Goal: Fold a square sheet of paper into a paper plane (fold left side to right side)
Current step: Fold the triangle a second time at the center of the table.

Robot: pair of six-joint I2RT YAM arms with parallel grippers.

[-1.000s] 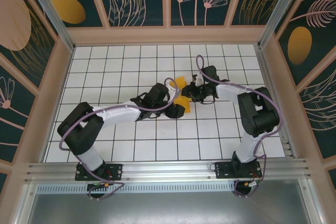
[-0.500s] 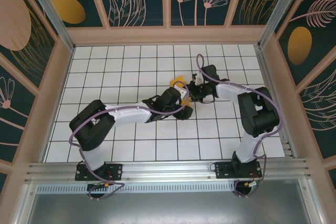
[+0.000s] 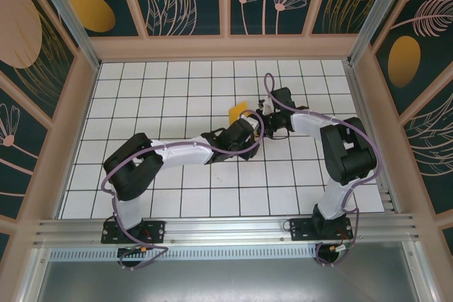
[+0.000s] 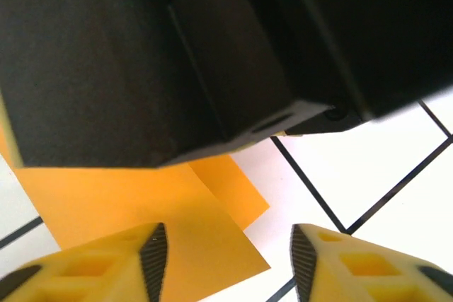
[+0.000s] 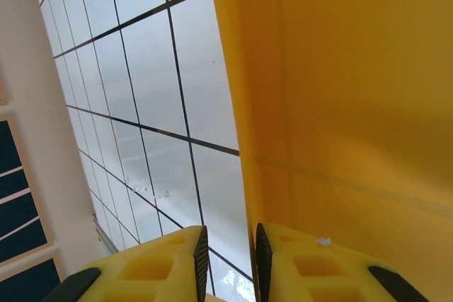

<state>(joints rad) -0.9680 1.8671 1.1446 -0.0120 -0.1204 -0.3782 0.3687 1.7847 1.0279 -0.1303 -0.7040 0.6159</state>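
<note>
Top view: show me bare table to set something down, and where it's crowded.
Free: the far-left tiles between the back wall and left arm; near strip between the bases. Crowded: centre, where the right arm meets it at the paper.

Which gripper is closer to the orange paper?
Right. The right gripper has the raised edge of the paper in the gap between its fingers; the left gripper hangs over a flat part, open.
</note>
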